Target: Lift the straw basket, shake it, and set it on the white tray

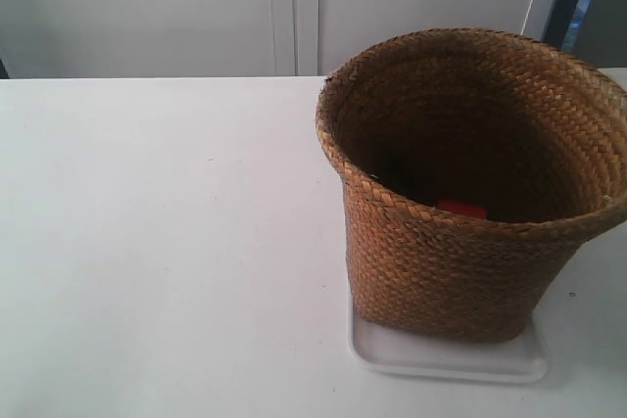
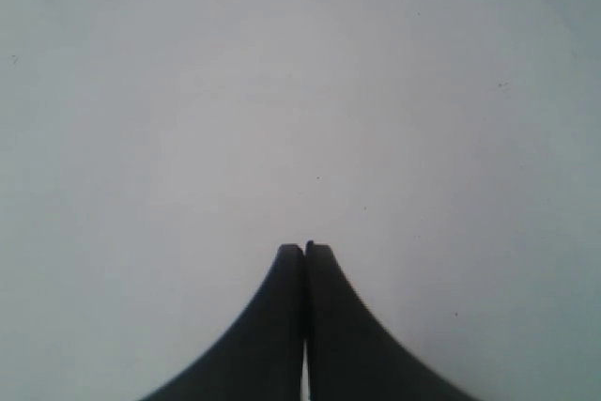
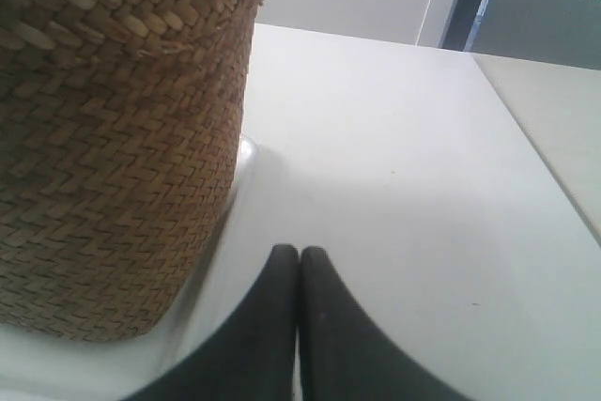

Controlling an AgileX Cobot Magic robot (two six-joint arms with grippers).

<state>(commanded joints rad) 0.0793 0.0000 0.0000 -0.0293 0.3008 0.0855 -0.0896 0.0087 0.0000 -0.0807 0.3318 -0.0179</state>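
Observation:
The straw basket [image 1: 460, 242] stands upright on the white tray [image 1: 392, 354] at the exterior view's right, its woven base covering most of the tray. Something small and red [image 1: 461, 209] shows inside it. In the right wrist view the basket [image 3: 113, 157] rises close beside my right gripper [image 3: 299, 253], which is shut and empty, apart from the basket, over the tray's edge [image 3: 246, 152]. My left gripper [image 2: 304, 249] is shut too, with only bare white table under it. Neither arm shows in the exterior view.
The white table [image 1: 167, 242] stretches to the exterior view's left. A pale wall with cabinet doors [image 1: 294, 7] runs behind it. In the right wrist view the table's edge [image 3: 526, 129] lies off to one side, with a second surface beyond.

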